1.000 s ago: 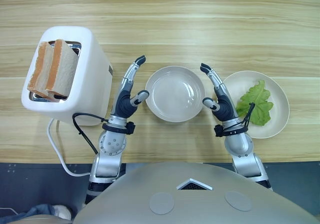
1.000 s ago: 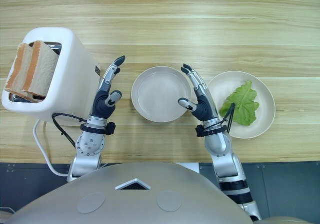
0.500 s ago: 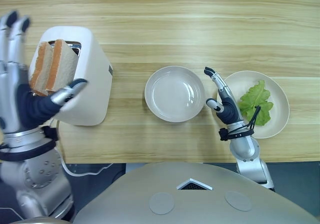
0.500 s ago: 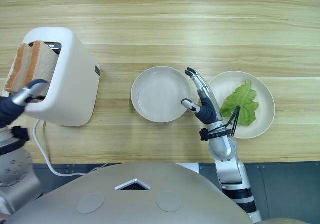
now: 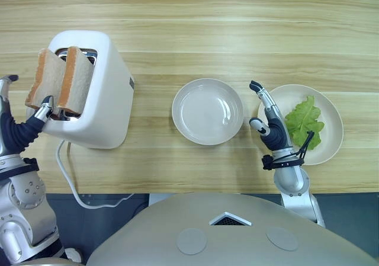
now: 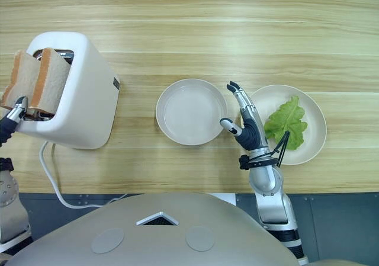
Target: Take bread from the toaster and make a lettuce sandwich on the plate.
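Two slices of bread (image 5: 61, 80) stand up out of a white toaster (image 5: 103, 97) at the left of the wooden table. My left hand (image 5: 16, 127) is at the toaster's near left side, gripping the left slice by its near corner. An empty white plate (image 5: 207, 111) lies in the middle. To its right a beige plate (image 5: 329, 117) carries a green lettuce leaf (image 5: 302, 119). My right hand (image 5: 272, 127) is open and upright between the two plates, beside the lettuce plate's left rim.
The toaster's white cord (image 5: 71, 182) runs off the table's near edge. The far strip of the wooden table (image 5: 237, 23) is bare.
My left hand left the spot beside the empty plate, swung out to the left and now sits low at the toaster's near left side. My right hand drifted slightly right toward the lettuce plate.
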